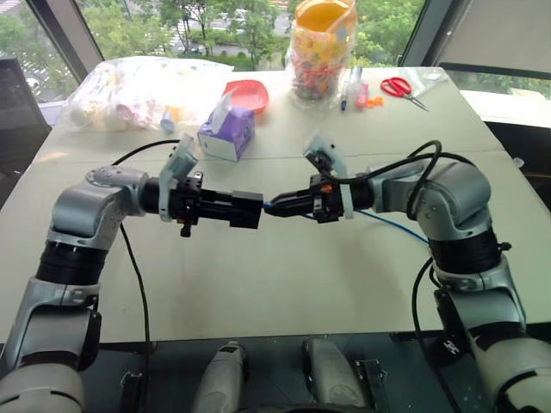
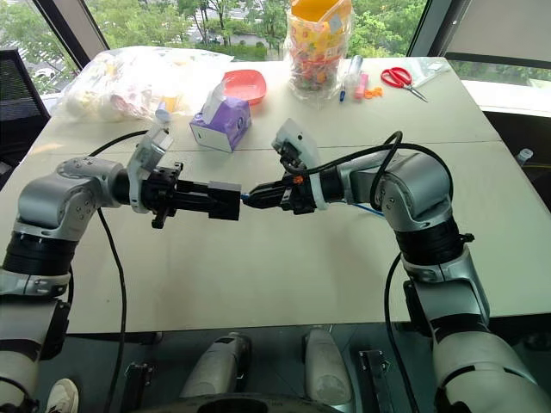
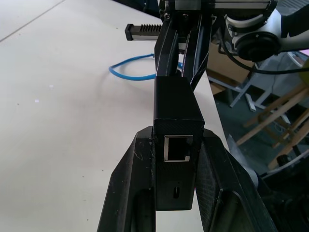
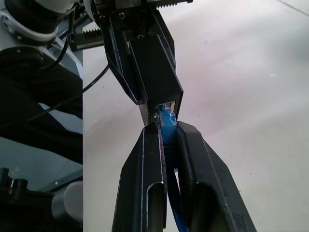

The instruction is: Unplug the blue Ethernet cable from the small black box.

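Note:
Above the table's middle, my left gripper [image 1: 234,209] is shut on the small black box [image 1: 248,210], holding it level. In the left wrist view the box [image 3: 177,108] sits between my two fingers [image 3: 130,164], with an empty port facing the camera. My right gripper [image 1: 277,206] meets the box from the other side and is shut on the blue Ethernet cable [image 4: 167,126] right at its plug. The plug end reaches into the box's port [image 4: 164,108]. The rest of the cable [image 1: 398,226] trails under my right arm onto the table.
At the back of the table lie a purple tissue box [image 1: 228,133], a red bowl [image 1: 248,93], a clear bag of items [image 1: 138,93], a jar of colourful pieces [image 1: 323,52], markers [image 1: 353,86] and red scissors [image 1: 400,88]. The table's front edge [image 1: 258,334] is near.

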{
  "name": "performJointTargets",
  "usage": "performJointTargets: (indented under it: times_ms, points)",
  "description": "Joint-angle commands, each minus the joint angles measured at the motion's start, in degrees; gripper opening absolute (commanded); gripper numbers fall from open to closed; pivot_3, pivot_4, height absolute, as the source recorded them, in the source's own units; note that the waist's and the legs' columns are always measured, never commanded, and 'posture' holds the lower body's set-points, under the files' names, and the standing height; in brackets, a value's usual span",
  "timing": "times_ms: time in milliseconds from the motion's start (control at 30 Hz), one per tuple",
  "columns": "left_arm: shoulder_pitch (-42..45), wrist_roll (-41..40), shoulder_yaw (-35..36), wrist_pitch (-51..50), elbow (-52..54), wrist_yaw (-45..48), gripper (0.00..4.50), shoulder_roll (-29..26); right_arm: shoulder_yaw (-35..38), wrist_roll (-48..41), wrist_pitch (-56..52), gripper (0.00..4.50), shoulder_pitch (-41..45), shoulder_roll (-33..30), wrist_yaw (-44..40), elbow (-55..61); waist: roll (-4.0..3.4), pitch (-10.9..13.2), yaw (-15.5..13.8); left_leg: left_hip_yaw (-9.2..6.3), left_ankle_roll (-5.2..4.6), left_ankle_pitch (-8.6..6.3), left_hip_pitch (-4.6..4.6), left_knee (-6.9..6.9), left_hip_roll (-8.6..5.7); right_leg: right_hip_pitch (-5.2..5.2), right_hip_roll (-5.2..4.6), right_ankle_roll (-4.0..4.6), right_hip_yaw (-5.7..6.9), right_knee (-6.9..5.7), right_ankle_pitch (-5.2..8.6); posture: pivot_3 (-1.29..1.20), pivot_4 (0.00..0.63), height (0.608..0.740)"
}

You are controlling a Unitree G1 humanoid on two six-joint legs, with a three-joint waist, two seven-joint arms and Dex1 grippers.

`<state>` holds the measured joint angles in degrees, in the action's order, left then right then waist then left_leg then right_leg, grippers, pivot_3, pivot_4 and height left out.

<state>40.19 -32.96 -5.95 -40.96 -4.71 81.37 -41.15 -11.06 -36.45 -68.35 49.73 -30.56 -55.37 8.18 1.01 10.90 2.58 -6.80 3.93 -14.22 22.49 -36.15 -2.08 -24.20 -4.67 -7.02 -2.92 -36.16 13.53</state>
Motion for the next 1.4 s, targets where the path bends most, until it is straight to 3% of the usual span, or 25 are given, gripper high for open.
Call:
performJointTargets:
  times_ms: [33,433,667,833,933,1000,1400]
  points:
    - [0.4,0.0,2.7,0.8,0.6,0.2,0.48,-2.4,0.6,1.2,0.2,0.06,-1.1,-3.9,-0.5,-2.5,0.0,0.0,0.0,0.0,0.0,0.0,0.0,0.0,0.0,0.0,0.0,0.0,0.0,0.0,0.0,0.0,0.15,0.74]
    - [-0.1,0.1,3.2,1.5,0.6,-0.6,0.48,-2.4,0.6,4.6,6.9,0.06,-4.6,-6.6,0.0,-5.5,0.04,0.0,0.1,0.02,0.0,0.0,0.0,0.01,0.01,-0.01,0.01,0.0,0.0,0.01,0.0,0.0,0.15,0.74]
    - [-2.0,7.9,3.6,16.4,-2.9,-11.0,0.48,4.9,0.8,19.3,21.1,0.06,-5.0,1.9,19.7,-14.1,0.04,0.0,-0.1,0.04,0.02,0.01,0.0,-0.05,0.01,0.0,-0.01,0.0,-0.02,0.01,-0.01,0.0,0.15,0.74]
    - [-3.9,12.4,3.7,25.9,-6.2,-16.9,0.48,9.8,1.9,20.3,20.7,2.15,-6.6,3.5,21.5,-11.7,0.04,0.0,-0.2,0.04,0.01,0.01,0.04,-0.02,-0.01,-0.05,-0.02,0.01,-0.03,0.02,-0.01,0.0,0.15,0.74]
    - [-4.5,14.4,3.5,30.4,-9.1,-19.9,0.48,12.6,2.5,20.9,19.3,3.82,-8.0,3.2,23.2,-8.4,0.04,0.0,-0.2,0.04,0.01,0.01,0.05,0.0,-0.01,-0.07,-0.02,0.01,-0.03,0.02,-0.01,0.0,0.15,0.74]
    - [-4.9,15.7,3.2,33.3,-11.1,-21.8,0.48,14.6,4.0,20.2,17.2,4.47,-9.4,2.4,23.9,-4.6,0.03,0.0,-0.3,0.04,0.01,0.01,0.05,-0.01,-0.02,-0.06,-0.03,0.0,-0.03,0.02,-0.02,0.0,0.15,0.74]
    - [-7.1,19.8,3.2,43.0,-22.4,-28.0,0.48,22.0,12.6,13.8,1.8,4.47,-21.8,2.1,29.2,19.9,0.06,0.0,-0.1,0.03,-0.01,0.0,0.02,-0.05,-0.02,0.0,-0.03,-0.01,-0.03,0.01,-0.02,0.0,0.15,0.74]
